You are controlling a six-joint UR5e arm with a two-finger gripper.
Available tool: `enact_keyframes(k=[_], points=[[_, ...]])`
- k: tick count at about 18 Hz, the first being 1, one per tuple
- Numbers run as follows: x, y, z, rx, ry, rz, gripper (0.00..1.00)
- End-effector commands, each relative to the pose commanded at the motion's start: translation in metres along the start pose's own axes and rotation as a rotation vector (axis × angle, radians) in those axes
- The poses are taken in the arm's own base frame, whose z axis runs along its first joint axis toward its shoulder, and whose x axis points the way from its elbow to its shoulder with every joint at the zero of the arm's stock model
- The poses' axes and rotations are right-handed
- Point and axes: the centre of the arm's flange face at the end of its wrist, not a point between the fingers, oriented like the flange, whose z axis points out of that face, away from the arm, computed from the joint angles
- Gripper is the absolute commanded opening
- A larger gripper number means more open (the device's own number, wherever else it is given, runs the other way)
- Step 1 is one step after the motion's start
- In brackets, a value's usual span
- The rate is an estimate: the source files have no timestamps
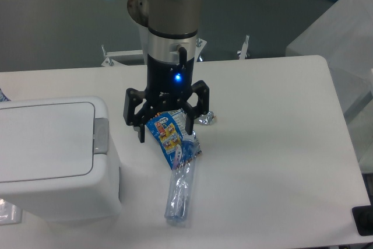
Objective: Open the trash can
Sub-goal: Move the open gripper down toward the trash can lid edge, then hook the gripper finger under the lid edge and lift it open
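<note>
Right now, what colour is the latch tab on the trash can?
Grey latch tab, on the white trash can; the fixed camera shows it.

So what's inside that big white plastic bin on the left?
Cannot be seen: the large white boxy plastic trash can has its flat white lid shut, covering the inside. Only the grey latch tab shows.

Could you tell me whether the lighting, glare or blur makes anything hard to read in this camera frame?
In the fixed camera view, light is soft and even; the trash can is bright white, but lid edges look clear; the open gripper is slightly soft, its blue LED glowing; the clear bottle shows glints.
</note>
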Motion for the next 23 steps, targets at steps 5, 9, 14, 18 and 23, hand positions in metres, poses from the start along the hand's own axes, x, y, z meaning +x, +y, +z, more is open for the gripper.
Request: enact_keyframes(k=[5,9,14,18,23], points=[[0.011,0.006,0.008,-0.017,0.006,-0.013,1.0],[0.013,0.007,0.009,-0.02,0.007,-0.031,1.0],[0.022,0.01,0.013,-0.028,0.013,-0.042,1.0],[0.026,0.015,0.017,-0.039,0.015,-0.039,1.0],[0.032,0.023,0.024,-0.056,0.017,-0.03,1.0]])
